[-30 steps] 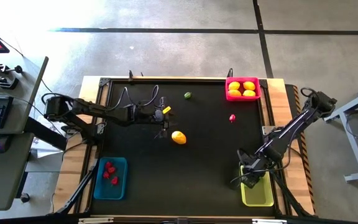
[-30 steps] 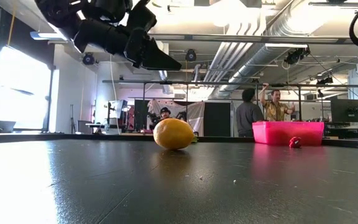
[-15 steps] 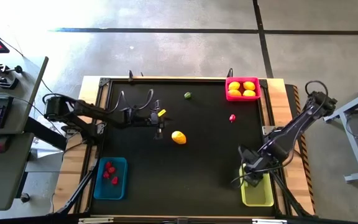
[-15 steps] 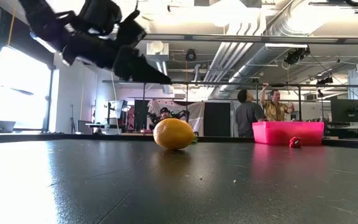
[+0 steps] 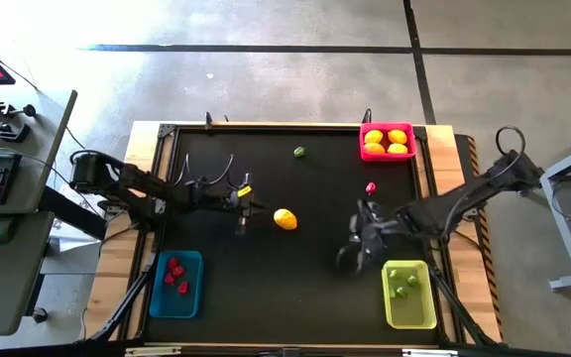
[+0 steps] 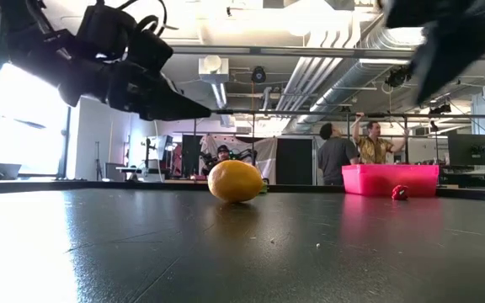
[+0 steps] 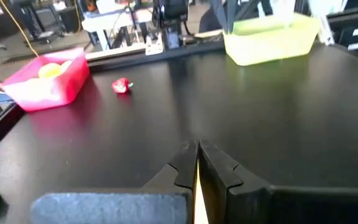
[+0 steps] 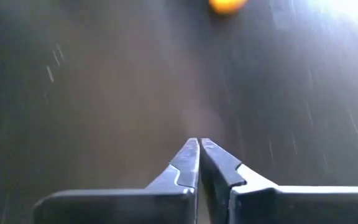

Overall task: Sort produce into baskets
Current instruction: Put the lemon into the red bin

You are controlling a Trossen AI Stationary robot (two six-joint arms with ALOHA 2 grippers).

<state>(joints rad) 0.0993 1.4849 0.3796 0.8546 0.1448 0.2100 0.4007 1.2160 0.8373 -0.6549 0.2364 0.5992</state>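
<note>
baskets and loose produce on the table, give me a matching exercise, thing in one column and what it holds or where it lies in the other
Things:
1. pink basket
2. blue basket
3. yellow-green basket
4. loose lemon

Contents or place:
A. red pieces
B. bare table, mid-table
C. green pieces
D. yellow lemons

Pairs: 1-D, 2-A, 3-C, 4-B

Lemon (image 5: 285,219) mid-table, btwn left claw (image 5: 242,211) & right claw (image 5: 357,246); baskets at table corners.
</note>
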